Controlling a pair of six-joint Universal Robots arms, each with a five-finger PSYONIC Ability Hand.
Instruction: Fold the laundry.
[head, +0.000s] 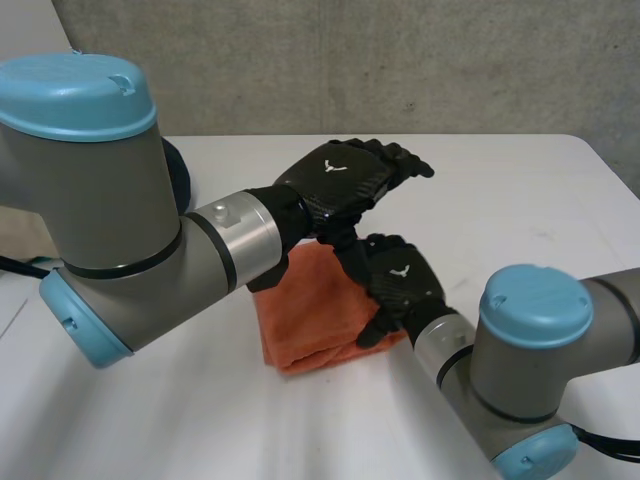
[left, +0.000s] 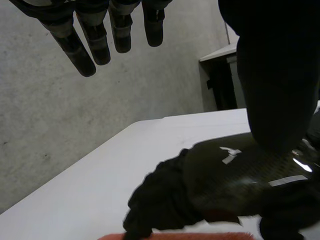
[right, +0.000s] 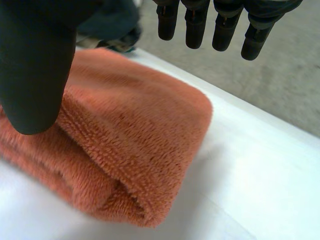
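Note:
A folded orange towel (head: 310, 325) lies on the white table (head: 520, 200) in front of me. In the right wrist view the towel (right: 140, 145) is a thick bundle with its rounded fold toward the fingertips. My right hand (head: 402, 285) rests over the towel's right edge. Its fingers (right: 225, 25) are straight and held above the cloth, while its thumb (right: 35, 65) touches the towel's top. My left hand (head: 345, 180) hovers above the right hand and the towel's far end, holding nothing. Its fingers (left: 85, 45) are straight, and the right hand (left: 235, 180) lies beneath it.
A concrete wall (head: 400, 60) stands behind the table's far edge. A dark round object (head: 182, 170) sits at the back left, partly behind my left arm. A dark piece of furniture (left: 220, 75) stands beyond the table, against the wall.

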